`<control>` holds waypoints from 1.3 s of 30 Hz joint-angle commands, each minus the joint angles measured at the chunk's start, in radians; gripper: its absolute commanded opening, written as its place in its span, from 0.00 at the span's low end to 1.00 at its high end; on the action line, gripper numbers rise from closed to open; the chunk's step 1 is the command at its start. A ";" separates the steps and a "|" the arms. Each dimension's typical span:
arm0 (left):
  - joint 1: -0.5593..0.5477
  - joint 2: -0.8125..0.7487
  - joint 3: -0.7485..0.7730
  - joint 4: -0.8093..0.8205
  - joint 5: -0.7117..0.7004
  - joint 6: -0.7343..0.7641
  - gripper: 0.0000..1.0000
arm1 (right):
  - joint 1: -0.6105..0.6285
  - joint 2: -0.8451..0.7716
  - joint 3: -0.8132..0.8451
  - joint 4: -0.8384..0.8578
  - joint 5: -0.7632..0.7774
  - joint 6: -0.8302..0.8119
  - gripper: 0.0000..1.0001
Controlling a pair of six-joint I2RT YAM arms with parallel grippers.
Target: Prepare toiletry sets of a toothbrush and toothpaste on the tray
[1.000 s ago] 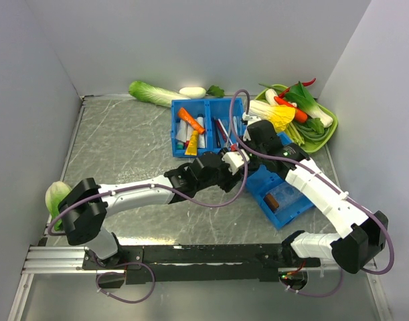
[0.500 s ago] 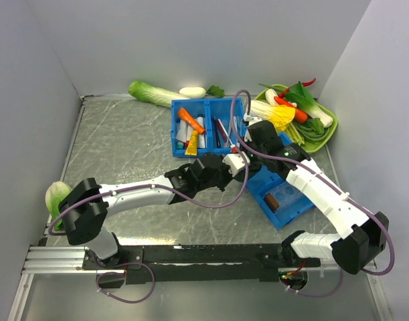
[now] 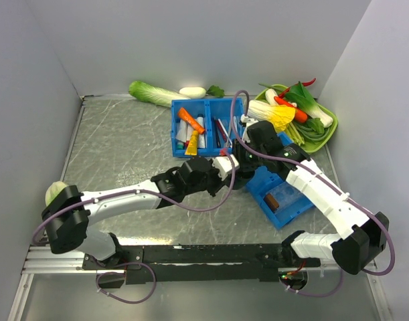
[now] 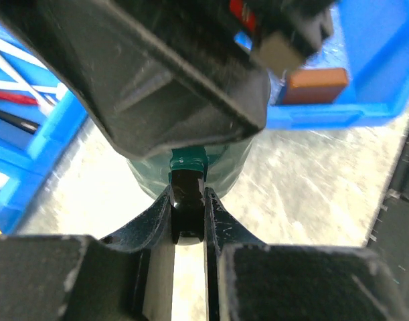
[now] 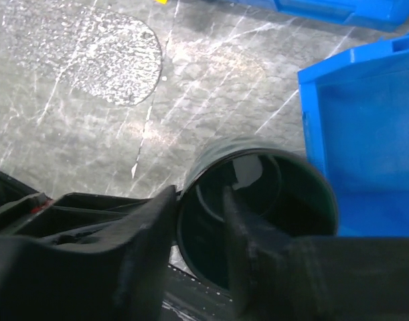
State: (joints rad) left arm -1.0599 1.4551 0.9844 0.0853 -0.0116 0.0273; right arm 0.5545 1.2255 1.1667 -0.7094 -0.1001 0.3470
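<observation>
1. Cup (image 5: 284, 200), dark green, hangs between both arms over tabletop (image 5: 90, 134), beside the near blue bin (image 5: 351, 134).
2. Left jaws are clamped on its handle. Right jaws are apart, straddling the rim. Reads to me as a handover.
3. Toothbrush (image 3: 221, 130) and toothpaste (image 3: 192, 144) lie in the far bin (image 3: 174, 130), untouched. I can't make out the tray.

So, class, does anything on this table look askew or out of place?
The small blue bin with the brown block sits diagonal to the other blue bins. A leafy vegetable lies at the left edge, far from the green dish.
</observation>
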 commanded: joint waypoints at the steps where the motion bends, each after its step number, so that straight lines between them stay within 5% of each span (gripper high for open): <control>1: 0.046 -0.088 -0.024 -0.053 0.102 -0.076 0.01 | -0.028 -0.046 0.034 0.073 0.033 -0.020 0.51; 13: 0.130 -0.243 -0.144 -0.091 0.205 -0.066 0.01 | -0.145 -0.106 -0.032 0.071 -0.157 -0.063 0.71; 30: 0.132 -0.375 -0.207 -0.035 0.239 -0.038 0.01 | -0.117 -0.092 -0.170 0.106 -0.375 -0.062 0.69; 39: 0.132 -0.395 -0.213 -0.022 0.229 -0.038 0.01 | -0.065 -0.026 -0.164 0.154 -0.360 -0.022 0.62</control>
State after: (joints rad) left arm -0.9260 1.1103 0.7555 -0.0662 0.2043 -0.0193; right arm 0.4622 1.1755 0.9943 -0.6140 -0.4538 0.3000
